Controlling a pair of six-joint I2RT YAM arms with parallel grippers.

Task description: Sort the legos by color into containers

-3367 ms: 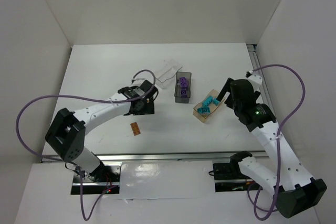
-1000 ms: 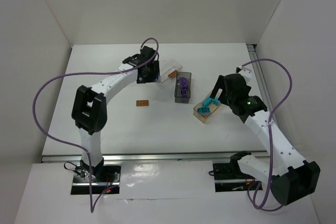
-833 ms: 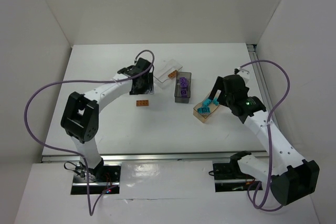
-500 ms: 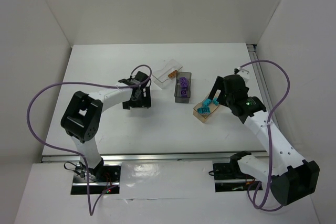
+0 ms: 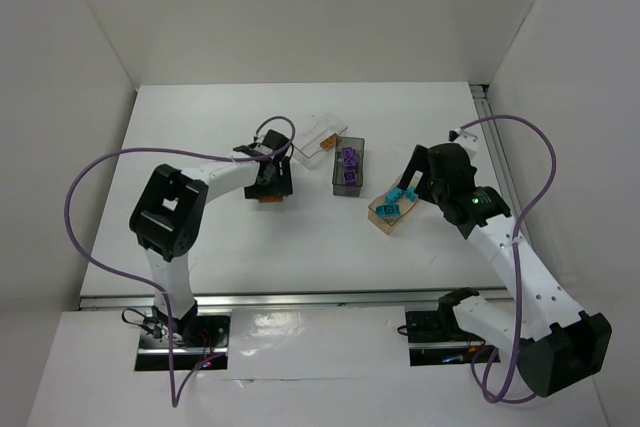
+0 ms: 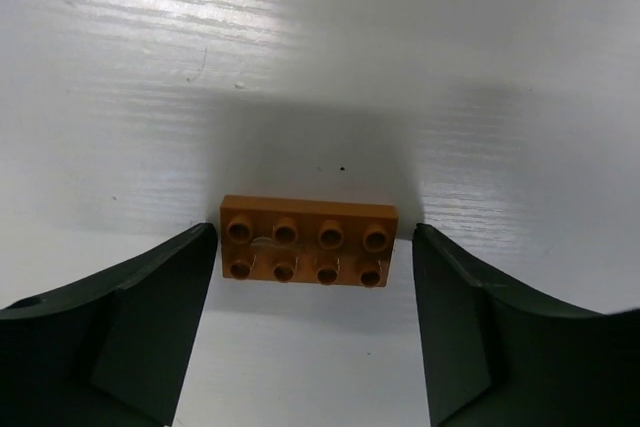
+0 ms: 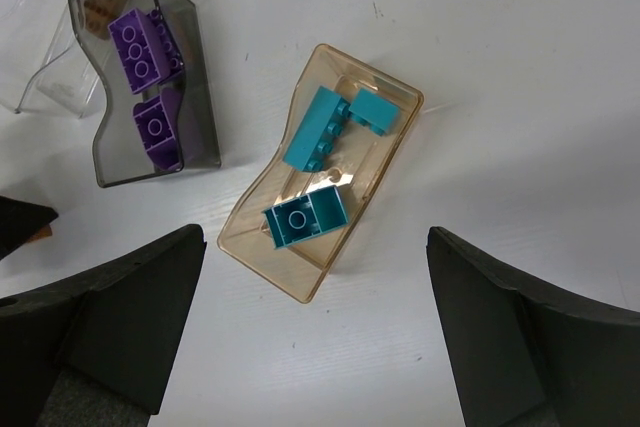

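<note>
Tan and see-through, the tray [image 7: 372, 162] nearest the right arm lies at an angle on the white table [image 5: 200, 127]. It holds three teal bricks [image 7: 305, 219]: a long one and a short one side by side at the far end, and a squarer one at the near end. To its left stands the dark grey tray [image 7: 205, 97], close to it but not touching. Inside are purple bricks [image 7: 158, 127], at least two; how many exactly I cannot tell. Behind the dark tray, touching its far corner, is the clear tray [image 5: 310, 137], with one orange brick [image 5: 327, 142] in it. The dark tray therefore sits between the clear one and the tan one.

The right claw [image 7: 316, 237] hangs above the tan tray. Its two fingers are spread as wide as they go, and it has hold of nothing.

To the left of the trays, on bare table, a second orange brick [image 6: 308, 240] lies flat with its studs up. The left claw [image 6: 312, 247] is down at this brick, one finger on each side of it. The fingers are apart, a small gap shows at the right end, and at the left end the finger is just beside the brick. The brick is on the table, not lifted. In the top view the claw covers most of it. Purple cables [image 5: 95, 177] loop over both arms.
</note>
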